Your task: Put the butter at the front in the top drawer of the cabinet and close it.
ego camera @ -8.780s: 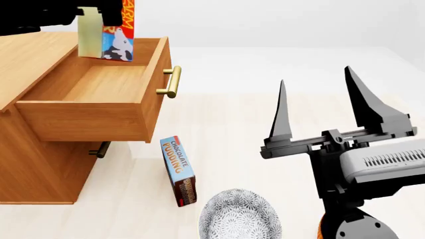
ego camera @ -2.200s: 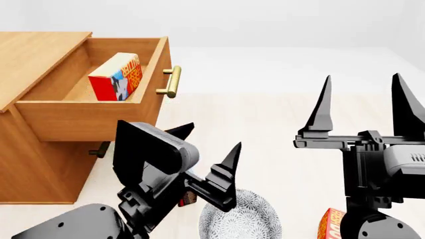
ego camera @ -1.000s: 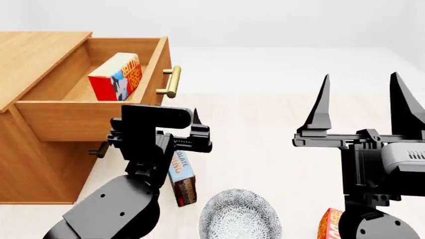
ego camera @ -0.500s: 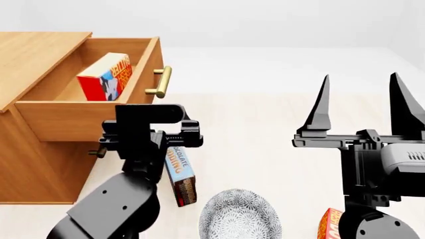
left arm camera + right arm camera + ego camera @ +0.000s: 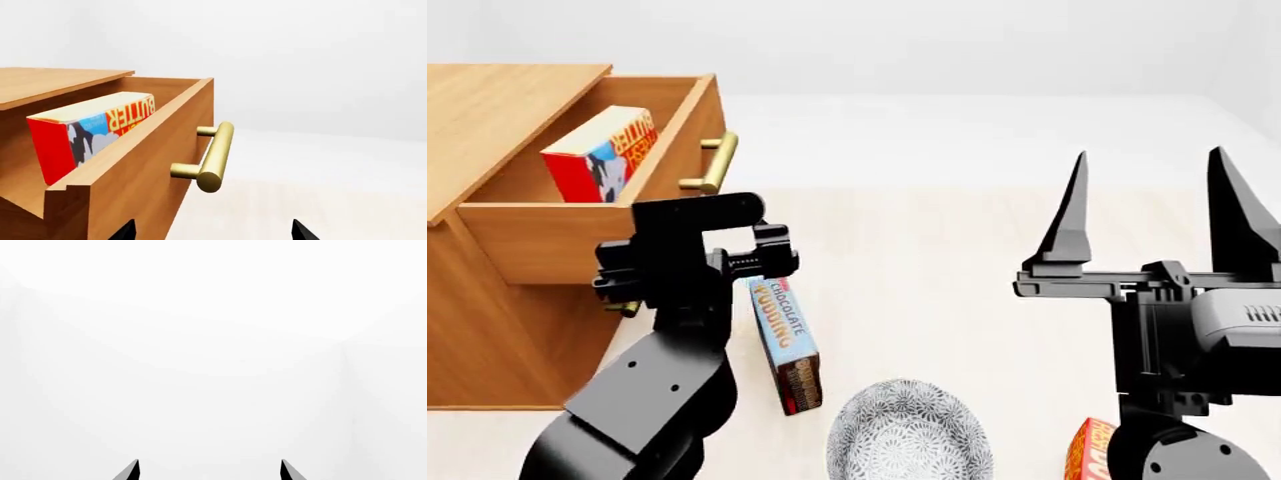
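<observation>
2 spread fingertips [image 5: 133,471], blank white.

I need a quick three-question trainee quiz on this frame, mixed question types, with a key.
1. True or false: the butter already lies inside the top drawer.
2. Multiple choice: which box stands on the floor beside the left claw? A) chocolate pudding box B) cereal box C) milk carton
3. Fill in: the right claw is wide ____ and holds nothing.

Key: 1 true; the carton lies tilted in the drawer, which is partly pulled out of the cabinet. 2 A. 3 open; its prongs point up, well apart. The left claw's prongs show apart in its wrist view, near the brass handle.
</observation>
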Robot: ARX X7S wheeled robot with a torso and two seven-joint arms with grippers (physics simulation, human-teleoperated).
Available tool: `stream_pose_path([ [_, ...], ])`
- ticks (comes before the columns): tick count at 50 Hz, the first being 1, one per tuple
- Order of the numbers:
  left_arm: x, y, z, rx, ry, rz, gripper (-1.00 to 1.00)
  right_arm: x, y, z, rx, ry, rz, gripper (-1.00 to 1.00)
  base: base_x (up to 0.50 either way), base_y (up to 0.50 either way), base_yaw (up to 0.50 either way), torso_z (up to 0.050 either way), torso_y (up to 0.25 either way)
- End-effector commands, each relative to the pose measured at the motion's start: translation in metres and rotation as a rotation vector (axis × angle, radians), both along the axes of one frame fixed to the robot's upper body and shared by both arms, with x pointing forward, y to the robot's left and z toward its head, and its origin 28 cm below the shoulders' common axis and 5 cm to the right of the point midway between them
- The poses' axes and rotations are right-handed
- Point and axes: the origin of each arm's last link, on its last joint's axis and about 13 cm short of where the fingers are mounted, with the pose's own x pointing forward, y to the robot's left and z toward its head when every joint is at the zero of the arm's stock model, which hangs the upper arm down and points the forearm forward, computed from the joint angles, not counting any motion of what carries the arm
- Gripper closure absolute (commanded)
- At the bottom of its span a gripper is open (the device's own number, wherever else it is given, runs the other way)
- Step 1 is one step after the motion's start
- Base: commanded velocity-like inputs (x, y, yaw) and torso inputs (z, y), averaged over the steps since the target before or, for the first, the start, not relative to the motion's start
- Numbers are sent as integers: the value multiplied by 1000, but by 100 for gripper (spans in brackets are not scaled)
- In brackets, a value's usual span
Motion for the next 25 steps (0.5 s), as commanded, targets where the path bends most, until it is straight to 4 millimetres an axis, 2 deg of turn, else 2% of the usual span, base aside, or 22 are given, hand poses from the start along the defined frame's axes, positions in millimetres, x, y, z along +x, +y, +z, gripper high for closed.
stream_pose_path([
  [1,12,10,-3,14,9,100,-100,0,0,-1,-2,2,5,-100,0,0,0,0,0],
  [25,36,31,0,17,5,252,-100,-4,-2,-3,-5,4,5,-100,0,0,0,0,0],
])
